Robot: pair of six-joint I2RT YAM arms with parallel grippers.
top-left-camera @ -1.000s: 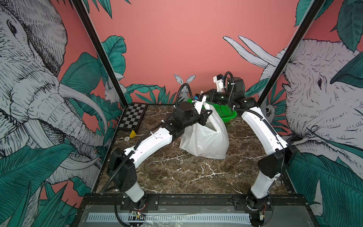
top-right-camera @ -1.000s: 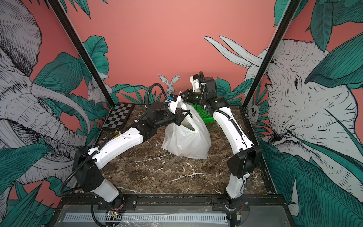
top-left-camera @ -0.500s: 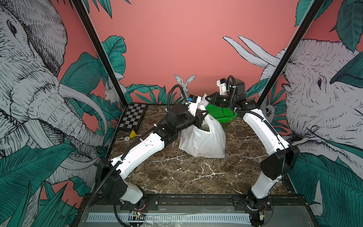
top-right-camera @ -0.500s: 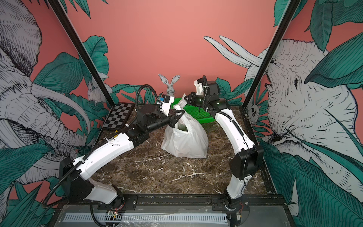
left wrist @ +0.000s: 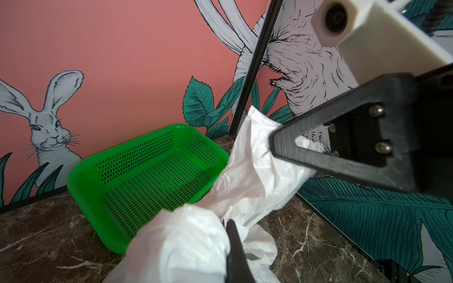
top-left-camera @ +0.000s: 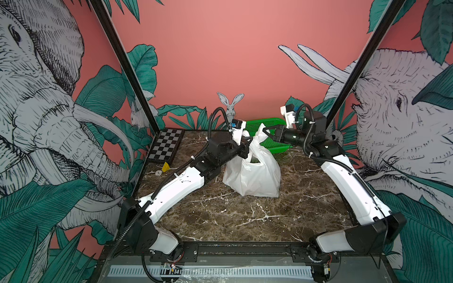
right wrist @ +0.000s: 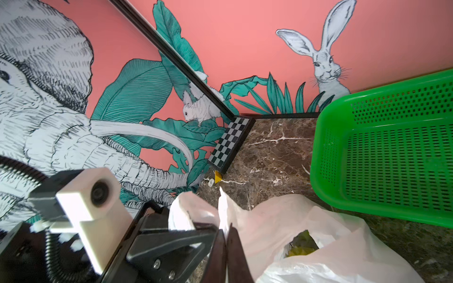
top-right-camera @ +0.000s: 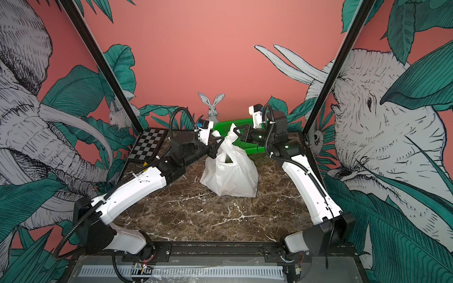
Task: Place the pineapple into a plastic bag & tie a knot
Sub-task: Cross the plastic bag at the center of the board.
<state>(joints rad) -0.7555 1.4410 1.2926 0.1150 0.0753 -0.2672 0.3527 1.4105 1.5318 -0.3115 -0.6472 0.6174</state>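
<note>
The left gripper (top-left-camera: pixel 249 142) is closed on the left handle loop of the plastic bag (top-left-camera: pixel 255 178), pinching the thin white film with no gap between its jaws. In the left wrist view one of its dark fingers (left wrist: pixel 236 252) presses into bunched plastic. The right gripper (top-left-camera: pixel 266 131) is clamped just as tight on the other handle loop, whose tip pokes up past the jaws. In the right wrist view its two fingers (right wrist: pixel 220 254) meet on a strip of the film. In both top views the grippers face each other and hold their loops up above the bag, near each other but apart, and the loops are not tied together. The bag stands on the brown marble bench (top-left-camera: pixel 245 215), toward the back of its middle, with its body slumped wide and its mouth drawn up between the handles. Through that mouth a yellow-green patch of the pineapple (right wrist: pixel 301 245) shows inside the bag. Just behind the bag, by the back wall, sits a green perforated basket (top-left-camera: pixel 266 120). A chessboard (top-left-camera: pixel 166 147) lies in the back left corner, well apart from the bag.
</note>
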